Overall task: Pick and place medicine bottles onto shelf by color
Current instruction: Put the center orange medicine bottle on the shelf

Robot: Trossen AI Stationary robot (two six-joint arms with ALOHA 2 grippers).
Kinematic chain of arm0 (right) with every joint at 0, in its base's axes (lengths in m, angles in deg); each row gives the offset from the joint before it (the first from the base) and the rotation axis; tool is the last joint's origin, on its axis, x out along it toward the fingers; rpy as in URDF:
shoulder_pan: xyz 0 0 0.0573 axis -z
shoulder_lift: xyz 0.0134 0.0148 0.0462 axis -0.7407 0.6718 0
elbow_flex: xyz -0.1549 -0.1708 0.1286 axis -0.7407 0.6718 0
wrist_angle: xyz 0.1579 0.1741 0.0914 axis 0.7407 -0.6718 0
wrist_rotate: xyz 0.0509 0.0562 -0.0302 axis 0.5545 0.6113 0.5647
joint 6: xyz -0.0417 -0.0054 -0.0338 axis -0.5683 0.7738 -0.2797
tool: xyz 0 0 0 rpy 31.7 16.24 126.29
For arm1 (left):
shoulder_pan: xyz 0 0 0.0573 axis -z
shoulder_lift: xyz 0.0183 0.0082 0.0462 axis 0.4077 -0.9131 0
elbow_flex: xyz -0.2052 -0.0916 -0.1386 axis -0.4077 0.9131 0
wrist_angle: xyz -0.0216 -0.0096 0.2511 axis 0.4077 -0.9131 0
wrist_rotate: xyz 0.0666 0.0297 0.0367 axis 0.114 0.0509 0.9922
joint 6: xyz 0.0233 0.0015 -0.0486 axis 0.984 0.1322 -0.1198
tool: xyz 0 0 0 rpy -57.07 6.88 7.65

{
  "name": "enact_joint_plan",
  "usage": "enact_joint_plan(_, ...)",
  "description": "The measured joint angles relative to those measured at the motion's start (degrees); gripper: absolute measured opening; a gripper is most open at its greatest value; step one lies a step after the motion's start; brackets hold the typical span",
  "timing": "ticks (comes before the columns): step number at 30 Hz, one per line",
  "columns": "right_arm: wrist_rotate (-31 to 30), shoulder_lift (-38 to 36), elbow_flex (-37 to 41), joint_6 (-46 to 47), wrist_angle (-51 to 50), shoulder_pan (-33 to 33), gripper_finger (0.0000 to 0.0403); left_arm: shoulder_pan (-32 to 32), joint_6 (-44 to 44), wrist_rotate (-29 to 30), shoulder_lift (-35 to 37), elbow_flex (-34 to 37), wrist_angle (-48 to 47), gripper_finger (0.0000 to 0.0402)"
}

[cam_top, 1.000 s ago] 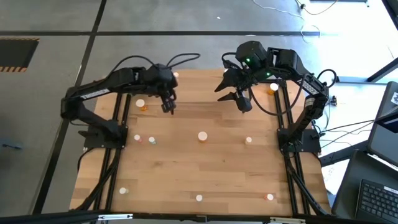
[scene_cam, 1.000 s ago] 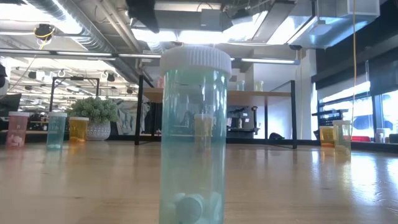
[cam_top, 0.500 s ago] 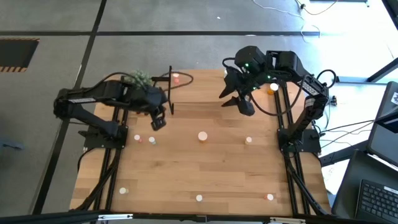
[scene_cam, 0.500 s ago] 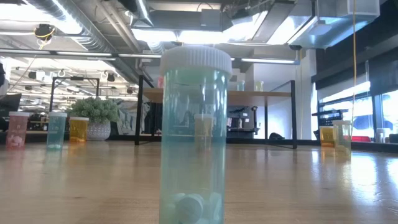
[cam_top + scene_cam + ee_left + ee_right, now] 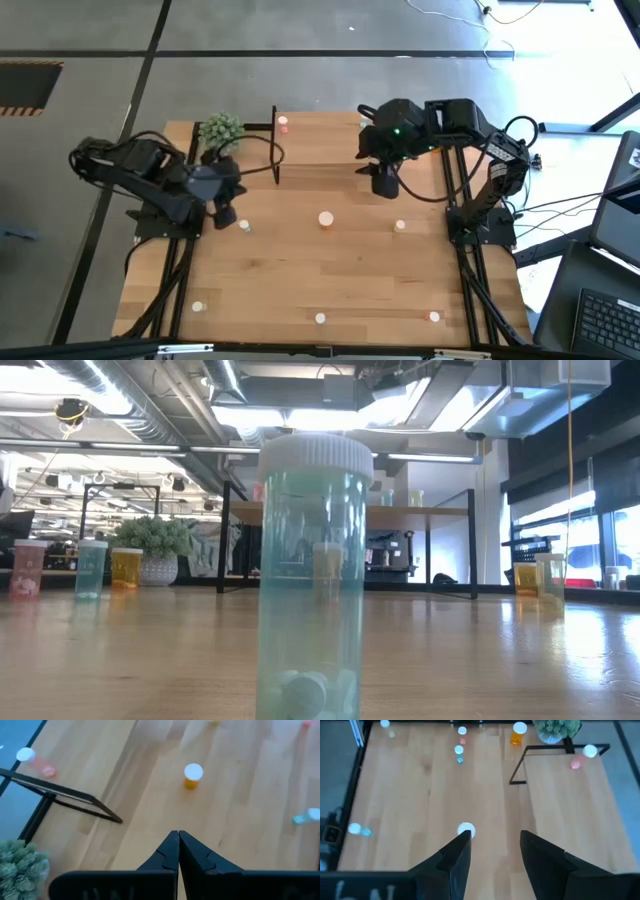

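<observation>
teal bottle point(image 5: 313, 575), white cap, green plant point(image 5: 221, 130)

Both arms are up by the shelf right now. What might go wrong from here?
The left gripper, fingers shut, hangs high over two small bottles; dropping lower could topple them. The right gripper, fingers apart and empty, hovers near the shelf; a low sweep might clip the pink bottle standing there.

Grey floor point(image 5: 90, 30) with dark seams — exposed ceiling ducts point(image 5: 130, 405), perhaps tall windows point(image 5: 610, 510).
</observation>
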Motion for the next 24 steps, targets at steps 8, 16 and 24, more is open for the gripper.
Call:
enact_joint_plan(8, 9.2, 0.0, 0.0, 5.3, -0.1, 0.1, 0.0172, 3.7, 2.7, 0.7, 0.7, 0.0, 0.0, 0.0001)
enact_joint_plan(16, 12.9, 0.2, 0.0, 1.0, -1.7, -0.3, 0.0172, 4.3, 6.3, 0.9, 0.8, 0.0, 0.4, 0.0001)
enact_joint_plan(24, 12.9, 1.9, 0.0, -12.7, -2.4, -2.4, 0.0172, 4.3, 6.1, 7.1, 0.8, 0.0, 0.8, 0.0001)
